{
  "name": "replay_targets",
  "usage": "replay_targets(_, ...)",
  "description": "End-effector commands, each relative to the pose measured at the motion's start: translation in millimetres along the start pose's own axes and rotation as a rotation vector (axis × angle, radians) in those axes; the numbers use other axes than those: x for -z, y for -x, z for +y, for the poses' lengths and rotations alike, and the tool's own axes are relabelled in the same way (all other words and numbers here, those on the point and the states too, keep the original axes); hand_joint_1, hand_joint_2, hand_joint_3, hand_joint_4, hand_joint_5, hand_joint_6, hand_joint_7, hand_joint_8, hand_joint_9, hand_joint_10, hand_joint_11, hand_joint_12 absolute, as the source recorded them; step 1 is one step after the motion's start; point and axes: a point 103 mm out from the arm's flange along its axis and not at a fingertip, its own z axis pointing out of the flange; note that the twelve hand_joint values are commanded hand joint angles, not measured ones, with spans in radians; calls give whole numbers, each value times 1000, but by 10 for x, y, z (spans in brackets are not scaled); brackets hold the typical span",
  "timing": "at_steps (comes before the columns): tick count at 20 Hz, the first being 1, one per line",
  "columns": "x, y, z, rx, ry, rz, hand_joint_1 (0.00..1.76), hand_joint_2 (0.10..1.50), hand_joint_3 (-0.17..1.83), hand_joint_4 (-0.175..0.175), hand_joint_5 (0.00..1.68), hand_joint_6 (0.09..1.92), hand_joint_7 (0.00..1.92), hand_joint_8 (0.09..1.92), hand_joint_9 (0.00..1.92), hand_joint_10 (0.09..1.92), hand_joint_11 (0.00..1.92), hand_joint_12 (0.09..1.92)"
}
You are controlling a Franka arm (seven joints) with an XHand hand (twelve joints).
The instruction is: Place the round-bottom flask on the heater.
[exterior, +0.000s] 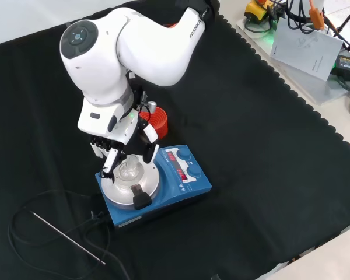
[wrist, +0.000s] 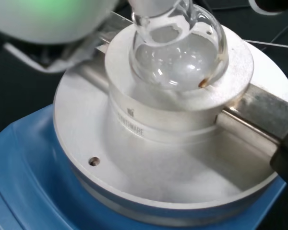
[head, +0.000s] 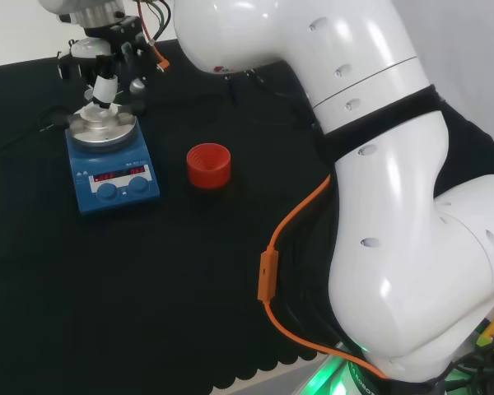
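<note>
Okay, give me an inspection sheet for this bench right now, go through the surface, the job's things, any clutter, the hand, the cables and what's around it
Surface: black cloth covers the bench, scalloped along its edge.
Job's things: clear round-bottom flask sits in the metal block on the blue heater; the block has a black-tipped handle.
Clutter: red ribbed ring stands beside the heater, nothing on it.
Hand: hand is over the heater, fingers down around the flask; whether they grip it cannot be told.
Cables: orange cable runs along the arm; a black lead with a thin metal probe lies on the cloth by the heater.
Surroundings: papers and gear lie off the cloth's edge in the front view.
</note>
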Motion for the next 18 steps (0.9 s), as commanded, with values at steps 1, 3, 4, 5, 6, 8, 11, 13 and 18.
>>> replay_targets(1, -43, 36, -50, -7, -31, 13, 843, 345, 878, -151, 174, 686, 1172, 1039, 1452, 790, 1270, 1271)
replay_targets(3, -49, 59, -99, -14, -55, 17, 789, 350, 868, -130, 109, 536, 1070, 1066, 1398, 813, 1249, 1285)
replay_targets(4, -39, 78, -149, -24, -56, 19, 756, 352, 862, -117, 82, 455, 996, 1068, 1344, 827, 1218, 1306)
replay_targets(5, -23, 101, -206, -33, -59, 17, 716, 354, 852, -103, 57, 375, 893, 1054, 1256, 835, 1161, 1333)
replay_targets(6, -6, 128, -265, -41, -60, 14, 683, 357, 841, -91, 41, 301, 808, 1036, 1170, 845, 1101, 1358)
replay_targets(8, 31, 194, -381, -58, -62, 8, 642, 364, 822, -75, 41, 183, 690, 1001, 1035, 857, 984, 1384)
replay_targets(11, 68, 280, -521, -78, -72, 5, 622, 369, 807, -65, 54, 106, 611, 970, 929, 853, 849, 1382)
replay_targets(13, 81, 307, -598, -86, -74, 3, 618, 371, 800, -62, 62, 87, 590, 956, 895, 854, 793, 1385)
replay_targets(18, 135, 312, -777, -100, -59, 13, 615, 372, 796, -58, 67, 87, 565, 941, 872, 851, 738, 1377)
